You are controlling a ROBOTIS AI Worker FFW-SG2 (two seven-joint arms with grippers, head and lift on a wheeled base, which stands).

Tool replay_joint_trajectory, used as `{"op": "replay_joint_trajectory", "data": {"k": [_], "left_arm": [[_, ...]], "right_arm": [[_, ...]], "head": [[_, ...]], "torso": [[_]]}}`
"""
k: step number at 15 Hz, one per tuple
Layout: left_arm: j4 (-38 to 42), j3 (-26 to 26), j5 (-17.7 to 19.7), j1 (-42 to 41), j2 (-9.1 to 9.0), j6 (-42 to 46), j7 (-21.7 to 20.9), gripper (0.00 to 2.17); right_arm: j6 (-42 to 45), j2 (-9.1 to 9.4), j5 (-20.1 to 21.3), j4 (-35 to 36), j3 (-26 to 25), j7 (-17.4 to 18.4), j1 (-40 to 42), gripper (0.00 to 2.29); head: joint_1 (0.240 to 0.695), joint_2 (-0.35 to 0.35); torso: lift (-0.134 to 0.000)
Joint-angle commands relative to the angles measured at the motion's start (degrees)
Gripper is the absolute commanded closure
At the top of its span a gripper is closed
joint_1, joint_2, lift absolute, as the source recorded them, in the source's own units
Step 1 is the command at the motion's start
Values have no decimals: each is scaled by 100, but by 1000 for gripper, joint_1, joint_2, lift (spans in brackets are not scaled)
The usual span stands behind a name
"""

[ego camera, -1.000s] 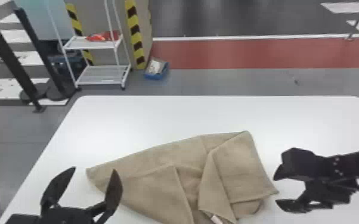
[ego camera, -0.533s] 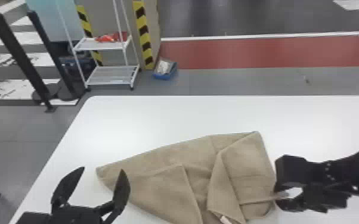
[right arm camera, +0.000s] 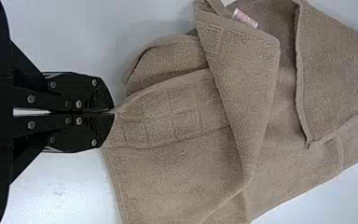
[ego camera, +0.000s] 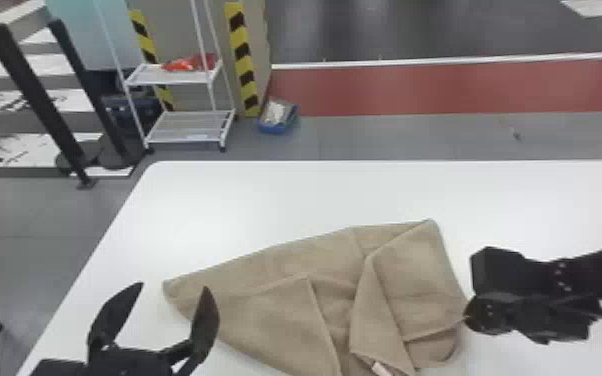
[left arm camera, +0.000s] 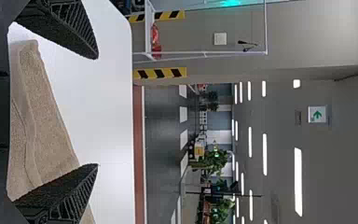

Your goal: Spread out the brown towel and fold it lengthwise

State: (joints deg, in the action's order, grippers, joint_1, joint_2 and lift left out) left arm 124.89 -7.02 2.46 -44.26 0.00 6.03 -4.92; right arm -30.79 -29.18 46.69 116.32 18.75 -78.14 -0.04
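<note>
The brown towel (ego camera: 285, 300) lies crumpled on the white table (ego camera: 245, 200), with overlapping folds on its right half and a small pale tag near the front. At its right edge, my right gripper (ego camera: 467, 317) is shut on the towel. In the right wrist view, that gripper (right arm camera: 112, 112) pinches a raised edge of the towel (right arm camera: 177, 172). My left gripper (ego camera: 172, 290) stands open by the towel's left corner, holding nothing. In the left wrist view, the left gripper (left arm camera: 97, 112) has its fingers wide apart, with the towel (left arm camera: 46, 130) beyond them.
Past the table's far edge stand a white wire shelf (ego camera: 190, 127) holding a red item, a yellow-and-black striped post (ego camera: 242, 60) and a blue box (ego camera: 277, 117) on the floor. Black posts (ego camera: 35, 90) stand at the far left.
My right gripper was open beside the towel's right edge and has shut on it. The head view has shifted somewhat, while the left gripper stays open near the left corner.
</note>
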Motion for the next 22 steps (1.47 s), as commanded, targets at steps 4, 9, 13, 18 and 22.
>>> {"op": "replay_joint_trajectory", "data": {"k": [4,9,13,18,22], "left_arm": [[0,8,0,-4,-15,16,-1,49],[0,61,9,23,-15,-19,-264,46],[-35,61,-9,75,-15,-54,-616,49],[-97,70,-44,128,-15,-89,-616,49],[-106,70,-44,119,-15,-89,-616,49]], "right_arm": [[-11,264,-986,22,-1427,220,-479,1295],[112,255,-1408,-4,-2394,229,-541,1295],[1009,97,-1267,-294,-2754,360,-163,1295],[2046,-26,-283,-1744,-2324,1731,-462,1295],[1835,97,-406,-2492,-2025,2654,-1094,174]], "head": [[695,107],[695,12],[695,-66],[695,-134],[695,-164]], "torso": [[-124],[-124],[-124],[-124],[-124]]}}
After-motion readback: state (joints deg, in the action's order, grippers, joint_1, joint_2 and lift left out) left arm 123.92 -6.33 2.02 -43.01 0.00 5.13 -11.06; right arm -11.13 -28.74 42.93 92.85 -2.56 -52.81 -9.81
